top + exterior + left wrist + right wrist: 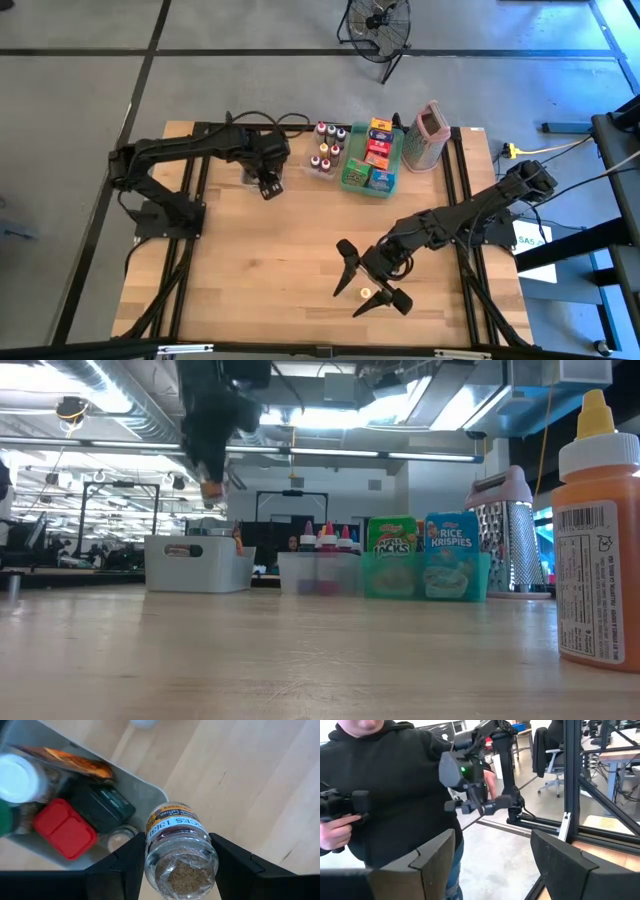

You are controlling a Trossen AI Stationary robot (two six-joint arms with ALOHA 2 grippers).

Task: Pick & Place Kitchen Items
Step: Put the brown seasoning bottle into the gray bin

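Holding a spice jar (176,851), the left hand (175,865) hovers beside a bin (150,795) of jars.

Bright, even overhead light — ceiling strips (300,452) glare in the low view; near bottle (597,530) soft, blurred.

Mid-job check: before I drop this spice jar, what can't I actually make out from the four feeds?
- Grey bin: high view, hidden under the left arm.
- Spice jar label: left wrist view, only partly readable, the rest curving out of sight.
- Right gripper: right wrist view looks into the room, so nothing below its fingers shows.
- Orange bottle: low view, cut off by the picture's right edge.
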